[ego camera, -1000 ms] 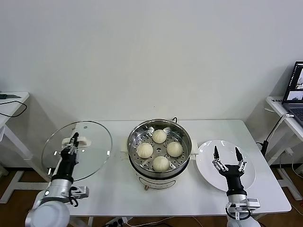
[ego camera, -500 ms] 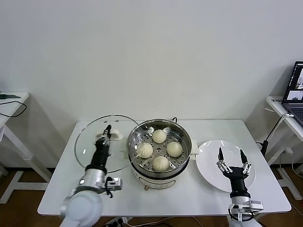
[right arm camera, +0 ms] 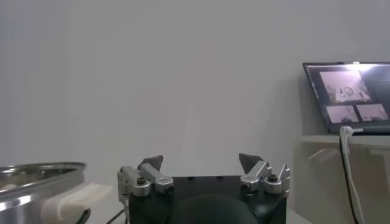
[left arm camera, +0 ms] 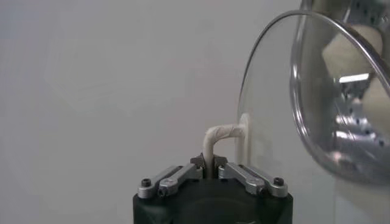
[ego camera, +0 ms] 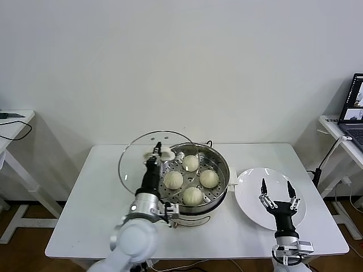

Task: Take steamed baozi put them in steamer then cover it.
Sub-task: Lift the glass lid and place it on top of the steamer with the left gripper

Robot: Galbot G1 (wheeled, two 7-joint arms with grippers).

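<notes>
Several cream-white baozi (ego camera: 191,178) lie in the shiny steamer (ego camera: 223,156) on its white pot base at the table's middle. My left gripper (ego camera: 155,152) is shut on the white handle (left arm camera: 220,135) of the clear glass cover (ego camera: 140,154). It holds the cover about level above the steamer's left rim. In the left wrist view the cover (left arm camera: 286,103) shows beside the steamer (left arm camera: 359,131). My right gripper (ego camera: 276,190) is open and empty above the white plate (ego camera: 249,192); it also shows in the right wrist view (right arm camera: 201,163).
The empty white plate lies right of the steamer. The steamer rim and a white pot handle (right arm camera: 72,198) show in the right wrist view. A laptop (ego camera: 354,107) stands on a side table at the far right. Another side table (ego camera: 14,122) stands at the left.
My left gripper has carried the cover rightward from the table's left side to the steamer's left rim. The right gripper has drawn back a little over the plate.
</notes>
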